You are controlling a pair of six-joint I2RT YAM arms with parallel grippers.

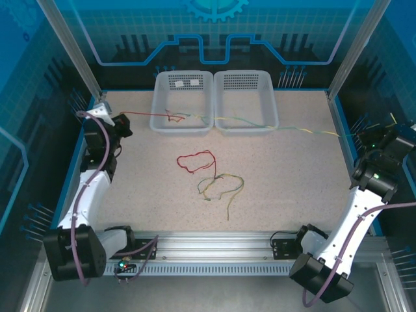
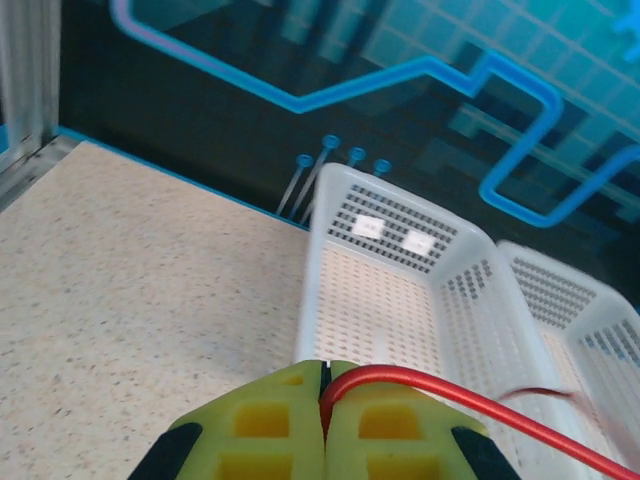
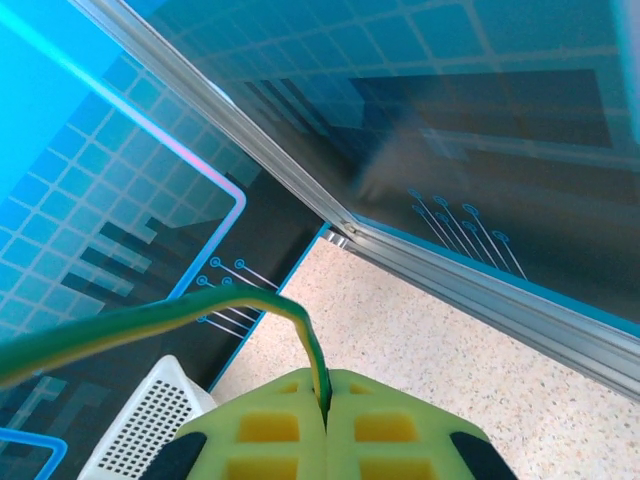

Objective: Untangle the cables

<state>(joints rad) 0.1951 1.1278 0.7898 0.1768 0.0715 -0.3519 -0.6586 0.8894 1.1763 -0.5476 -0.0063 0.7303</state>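
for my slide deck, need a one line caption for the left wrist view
Left tool shut on a red cable, two white perforated baskets ahead on the speckled table.

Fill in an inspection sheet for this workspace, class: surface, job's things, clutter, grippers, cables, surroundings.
Surface: speckled beige table.
Job's things: red cable and yellow-green cable, both pulled out straight, appear to join over the left basket; loose tangle mid-table.
Clutter: left basket, right basket, white, at the far edge.
Grippers: left gripper shut on red cable; right gripper shut on yellow-green cable.
Cables: lavender arm cables along both arms.
Surroundings: blue enclosure walls, aluminium frame.
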